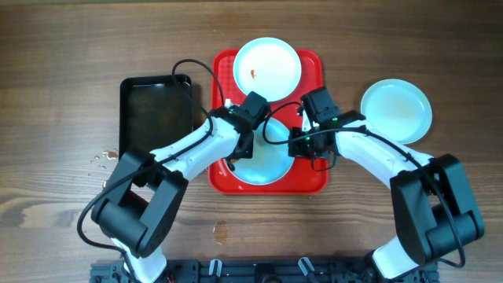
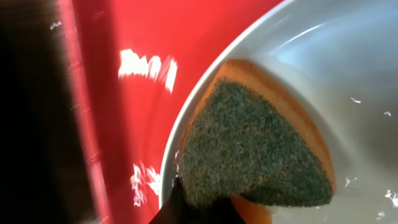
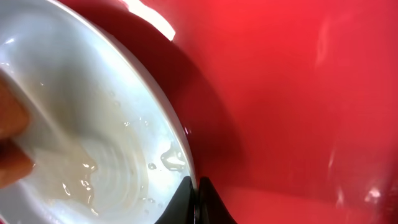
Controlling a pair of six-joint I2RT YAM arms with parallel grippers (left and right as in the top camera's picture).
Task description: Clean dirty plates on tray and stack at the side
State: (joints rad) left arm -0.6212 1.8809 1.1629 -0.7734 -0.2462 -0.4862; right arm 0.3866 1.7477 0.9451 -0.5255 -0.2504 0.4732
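Note:
The red tray [image 1: 310, 182] lies mid-table. One plate [image 1: 267, 65] with an orange-red smear sits at its far end. A second plate [image 1: 263, 163] sits at its near end. My left gripper [image 1: 240, 153] is shut on an orange sponge with a dark scouring face [image 2: 255, 149], pressed on this plate's wet inside [image 2: 348, 93]. My right gripper [image 1: 302, 145] is shut on this plate's rim [image 3: 186, 155] at its right edge; the plate's inside [image 3: 93, 124] is wet. A third plate [image 1: 396, 110] lies on the wood right of the tray.
A black rectangular tray [image 1: 156, 110] lies left of the red tray. Water drops [image 1: 100, 157] and a stain [image 1: 221, 231] mark the wooden table. The red tray's rim [image 2: 74, 112] runs by the left gripper.

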